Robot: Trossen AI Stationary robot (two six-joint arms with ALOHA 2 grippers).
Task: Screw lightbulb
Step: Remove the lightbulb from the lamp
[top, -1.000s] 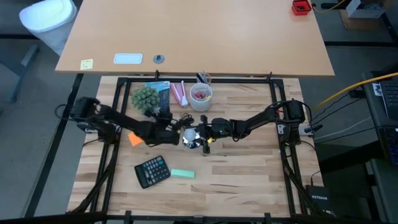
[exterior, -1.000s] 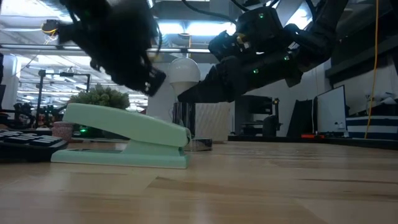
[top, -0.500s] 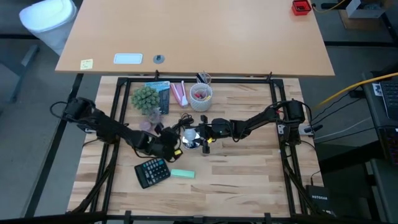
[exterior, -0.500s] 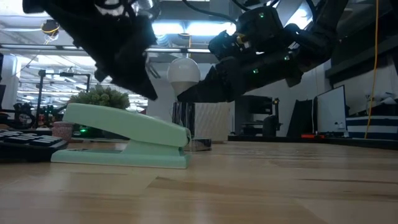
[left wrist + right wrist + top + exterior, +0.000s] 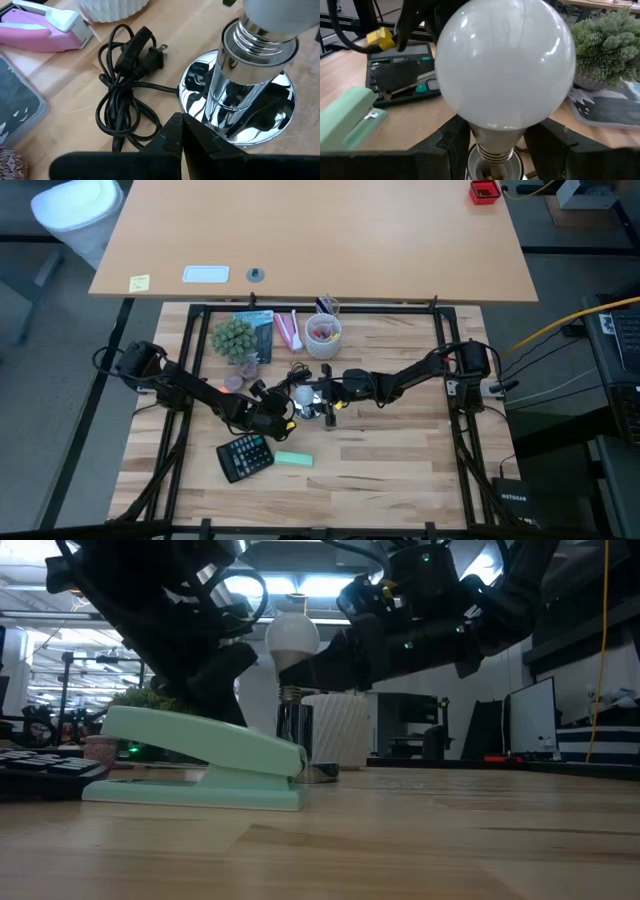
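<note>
Only one word can be read in any of these pictures. The calculator has keys, but the marks on them are too small to make out. The yellow sticky note on the far desk looks blank. A small dark box by the table's corner has pale letters on it that read NETGEAR. The booklet beside the plant shows a picture, with no clear words.

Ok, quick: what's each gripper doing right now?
Left gripper: shut, empty, beside the lamp base.
Right gripper: closed around the lightbulb, holding it upright over the socket.
</note>
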